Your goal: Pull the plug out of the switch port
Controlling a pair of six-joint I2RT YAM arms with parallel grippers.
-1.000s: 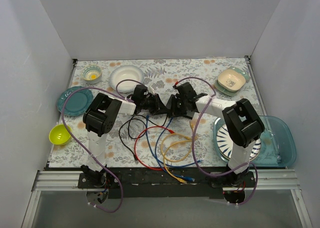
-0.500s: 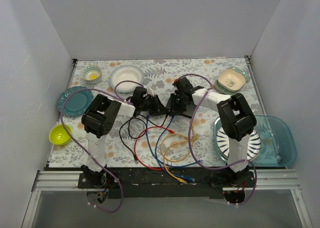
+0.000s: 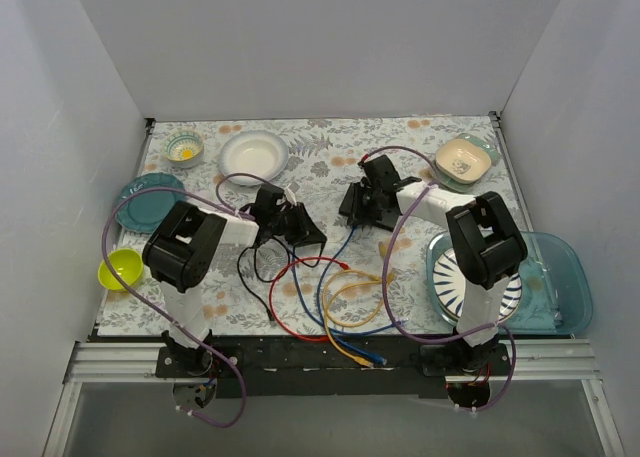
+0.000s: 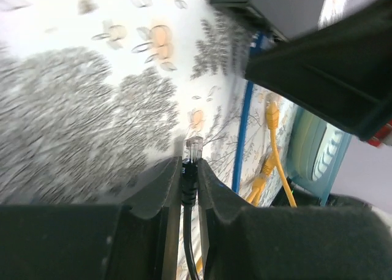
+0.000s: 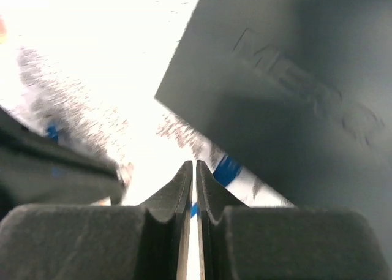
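1. Left claw [image 4: 190, 165] is clamped on the plug [image 4: 192, 152], whose clear tip pokes free past its fingertips (out of the port), so the pull looks done.
2. Right claw [image 5: 194, 168], fingers together on nothing visible, has the switch [image 5: 288, 90] just ahead, likely to steady it.
3. A second ago the claws nearly touched; now they stand apart.
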